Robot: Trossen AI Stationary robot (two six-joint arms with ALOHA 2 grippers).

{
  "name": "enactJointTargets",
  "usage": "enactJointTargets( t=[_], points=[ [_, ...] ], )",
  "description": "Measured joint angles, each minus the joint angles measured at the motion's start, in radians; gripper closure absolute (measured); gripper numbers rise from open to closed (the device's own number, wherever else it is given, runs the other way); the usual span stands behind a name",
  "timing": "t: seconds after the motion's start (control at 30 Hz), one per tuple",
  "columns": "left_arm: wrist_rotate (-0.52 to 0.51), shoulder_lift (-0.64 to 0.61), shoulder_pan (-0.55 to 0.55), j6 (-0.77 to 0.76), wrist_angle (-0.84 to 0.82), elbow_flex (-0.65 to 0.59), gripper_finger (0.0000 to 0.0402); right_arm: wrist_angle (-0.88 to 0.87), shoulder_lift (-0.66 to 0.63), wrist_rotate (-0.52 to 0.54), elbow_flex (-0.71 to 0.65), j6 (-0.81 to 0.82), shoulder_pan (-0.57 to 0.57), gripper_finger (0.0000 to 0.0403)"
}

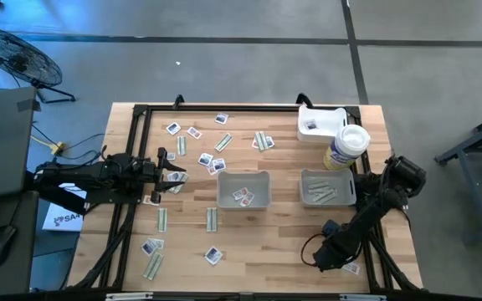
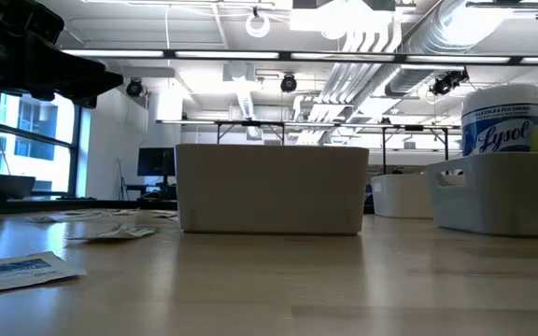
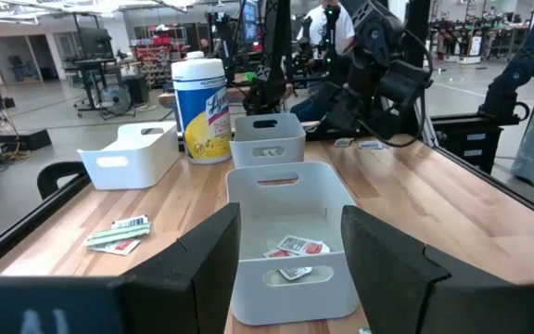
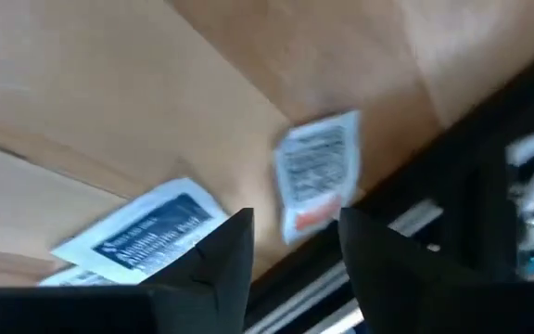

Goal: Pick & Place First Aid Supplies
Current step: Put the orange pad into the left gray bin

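The left end effector (image 1: 176,171) is partly spread, facing the middle tray (image 1: 243,189). The right end effector (image 1: 331,255) is spread over packets (image 4: 317,173) on the tabletop (image 1: 283,242).

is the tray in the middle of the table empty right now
No, the middle tray holds a few small white packets, which the left wrist view also shows lying on its floor.

A Lysol wipes canister (image 1: 346,147) lies near the tabletop's far right corner, just beside a white bin (image 1: 318,123). Two grey trays sit mid-table: one (image 1: 243,177) central, one (image 1: 328,176) toward the right edge. A floor fan (image 1: 17,57) stands beyond the table's far left corner.
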Motion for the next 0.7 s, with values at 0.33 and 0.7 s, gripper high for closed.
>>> enactJointTargets(
  t=[0.33,0.7],
  points=[
    [0.0,0.0,0.0,0.0,0.0,0.0,0.0216,0.014,-0.001,-0.011,-0.048,0.02,0.001,0.025],
    [0.0,0.0,0.0,0.0,0.0,0.0,0.0216,0.089,-0.005,-0.014,-0.095,0.017,0.0,0.0319]
  ],
)
